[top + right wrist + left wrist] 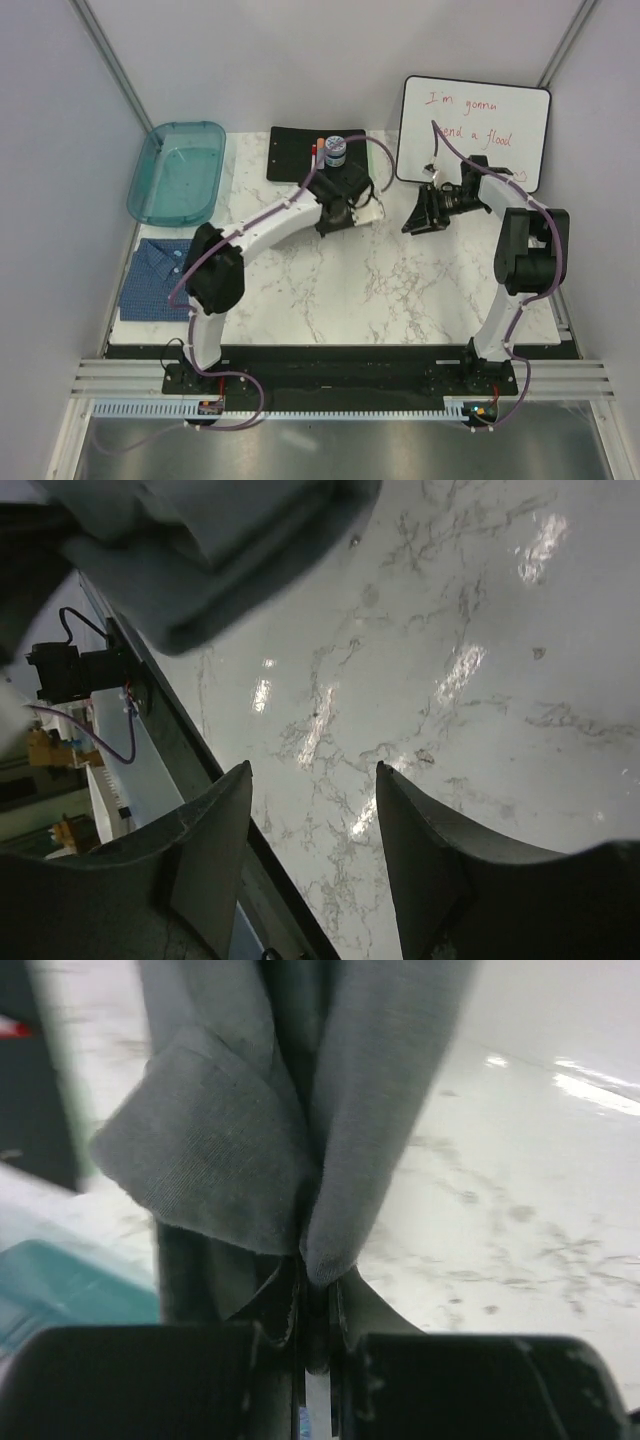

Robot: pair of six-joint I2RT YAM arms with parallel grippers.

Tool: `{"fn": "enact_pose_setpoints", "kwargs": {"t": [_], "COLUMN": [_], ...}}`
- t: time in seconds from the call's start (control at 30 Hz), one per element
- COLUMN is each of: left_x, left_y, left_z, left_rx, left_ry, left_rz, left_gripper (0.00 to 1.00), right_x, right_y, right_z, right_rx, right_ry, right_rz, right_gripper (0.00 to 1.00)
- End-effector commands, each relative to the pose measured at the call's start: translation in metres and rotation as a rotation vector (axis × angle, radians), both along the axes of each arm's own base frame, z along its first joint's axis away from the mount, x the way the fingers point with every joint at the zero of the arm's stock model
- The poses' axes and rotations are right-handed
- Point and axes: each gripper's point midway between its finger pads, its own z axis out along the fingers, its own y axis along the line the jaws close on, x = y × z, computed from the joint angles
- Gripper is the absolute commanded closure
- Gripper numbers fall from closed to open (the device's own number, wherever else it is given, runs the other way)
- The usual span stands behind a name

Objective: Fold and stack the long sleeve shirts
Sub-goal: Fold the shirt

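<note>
Nearest me, at the left edge of the white marble-patterned table (pixel 400 290), the blue fine-patterned collared shirt (pixel 155 280) lies folded flat. Further in, around mid-table, my left gripper (pixel 318 1285) is clamped tight on a bunched fold of the plain grey cloth shirt (pixel 220 1150). Just to its right, my right gripper (pixel 315 790) has its jaws apart with nothing between them, only marble beneath. Beyond these sit the teal plastic tray (pixel 178 172) at far left and a white rectangular whiteboard (pixel 475 125) at far right.
</note>
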Motion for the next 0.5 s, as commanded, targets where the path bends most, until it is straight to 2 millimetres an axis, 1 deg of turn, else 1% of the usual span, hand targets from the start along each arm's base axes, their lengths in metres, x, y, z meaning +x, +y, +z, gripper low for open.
{"fn": "enact_pose_setpoints", "kwargs": {"t": [0.0,0.03,0.07,0.1,0.13,0.17,0.2,0.23,0.27,0.3,0.33,0.37,0.4,0.43,0.47], "left_x": [-0.059,-0.076,-0.091,-0.107,-0.116,-0.121,-0.134,-0.137,-0.136,-0.145,-0.151,-0.153,-0.150,-0.153,-0.152], "left_y": [-0.006,-0.015,-0.021,-0.040,-0.050,-0.062,-0.076,-0.084,-0.096,-0.106,-0.108,-0.125,-0.135,-0.138,-0.137], "left_z": [-0.094,-0.107,-0.121,-0.126,-0.127,-0.123,-0.120,-0.115,-0.104,-0.098,-0.089,-0.054,-0.031,-0.016,0.015], "left_rx": [0.087,0.060,0.054,0.015,-0.010,-0.042,-0.069,-0.091,-0.123,-0.150,-0.153,-0.229,-0.290,-0.346,-0.419], "left_ry": [0.188,0.234,0.279,0.311,0.324,0.329,0.352,0.354,0.346,0.385,0.411,0.443,0.431,0.468,0.443], "left_rz": [0.075,0.111,0.118,0.092,0.111,0.107,0.078,0.078,0.065,0.048,0.053,0.037,0.020,0.000,-0.017], "left_gripper": [0.98,0.96,0.95,0.95,0.90,0.86,0.82,0.69,0.59,0.41,0.12,0.10,0.10,0.10,0.10], "right_x": [-0.018,-0.026,-0.029,-0.035,-0.038,-0.040,-0.044,-0.047,-0.049,-0.054,-0.058,-0.065,-0.068,-0.075,-0.078], "right_y": [-0.006,-0.007,-0.009,-0.011,-0.012,-0.014,-0.015,-0.015,-0.016,-0.015,-0.014,-0.014,-0.013,-0.013,-0.012], "right_z": [0.003,-0.003,-0.005,-0.007,-0.008,-0.008,-0.008,-0.007,-0.007,-0.007,-0.007,-0.009,-0.010,-0.012,-0.013], "right_rx": [0.089,0.093,0.094,0.097,0.097,0.099,0.103,0.104,0.106,0.107,0.107,0.103,0.102,0.099,0.095], "right_ry": [0.038,0.062,0.072,0.101,0.105,0.111,0.126,0.131,0.144,0.155,0.164,0.189,0.196,0.210,0.216], "right_rz": [-0.023,-0.023,-0.024,-0.031,-0.029,-0.031,-0.037,-0.040,-0.049,-0.053,-0.056,-0.067,-0.068,-0.070,-0.071], "right_gripper": [0.40,0.40,0.40,0.40,0.40,0.40,0.40,0.40,0.39,0.38,0.37,0.35,0.35,0.35,0.35]}}
